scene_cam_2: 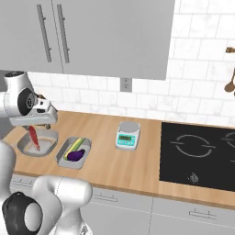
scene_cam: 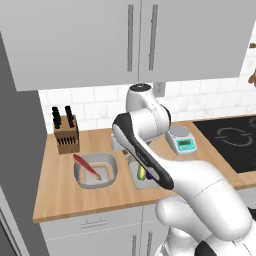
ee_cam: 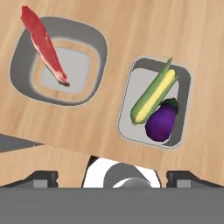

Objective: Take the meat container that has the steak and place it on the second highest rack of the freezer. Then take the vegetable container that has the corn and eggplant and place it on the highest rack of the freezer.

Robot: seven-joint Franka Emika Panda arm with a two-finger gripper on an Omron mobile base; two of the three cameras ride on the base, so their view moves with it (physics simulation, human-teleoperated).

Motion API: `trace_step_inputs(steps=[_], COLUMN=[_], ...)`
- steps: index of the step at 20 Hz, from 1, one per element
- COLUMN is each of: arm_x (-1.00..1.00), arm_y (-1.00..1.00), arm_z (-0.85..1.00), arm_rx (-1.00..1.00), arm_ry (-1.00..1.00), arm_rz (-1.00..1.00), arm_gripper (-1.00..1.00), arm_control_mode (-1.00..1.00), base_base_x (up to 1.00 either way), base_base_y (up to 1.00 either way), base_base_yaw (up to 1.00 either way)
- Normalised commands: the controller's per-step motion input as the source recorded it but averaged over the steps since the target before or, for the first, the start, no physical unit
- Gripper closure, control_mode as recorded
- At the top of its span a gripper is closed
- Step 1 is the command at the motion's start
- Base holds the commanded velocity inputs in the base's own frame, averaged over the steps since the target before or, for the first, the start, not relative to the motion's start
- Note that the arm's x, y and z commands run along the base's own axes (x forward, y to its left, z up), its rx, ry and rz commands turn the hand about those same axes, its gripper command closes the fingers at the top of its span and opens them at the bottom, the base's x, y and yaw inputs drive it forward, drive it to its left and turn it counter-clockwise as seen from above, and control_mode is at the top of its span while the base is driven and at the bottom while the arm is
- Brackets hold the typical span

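Two grey trays sit side by side on the wooden counter (scene_cam: 60, 195), one wide meat container (ee_cam: 61, 65) holding a single steak (ee_cam: 43, 43) and one narrower vegetable container (ee_cam: 155, 107) holding one corn (ee_cam: 155, 92) and one eggplant (ee_cam: 162, 122) that touch each other. The pincer (ee_cam: 111, 177) hangs above the counter with its two fingertips (ee_cam: 41, 177) spread wide and nothing between them. In the hand view the meat container lies ahead and off toward the fingertip at the left edge, the vegetable container ahead nearer the other, both well apart from the tips.
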Motion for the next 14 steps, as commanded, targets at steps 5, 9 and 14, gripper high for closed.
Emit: trace_step_inputs(steps=[5,9,14], arm_x=[0.0,0.0,0.0], arm_y=[0.68,0.49,0.26], arm_z=[-0.42,-0.45,-0.41], arm_rx=[-0.03,-0.02,-0.01], arm_ry=[0.04,0.04,0.06], arm_rz=[0.14,0.14,-0.03], arm_gripper=[-1.0,-1.0,-1.0], arm_control_mode=[-1.0,-1.0,-1.0], base_base_x=[0.0,0.0,0.0], base_base_y=[0.0,0.0,0.0], base_base_yaw=[0.0,0.0,0.0])
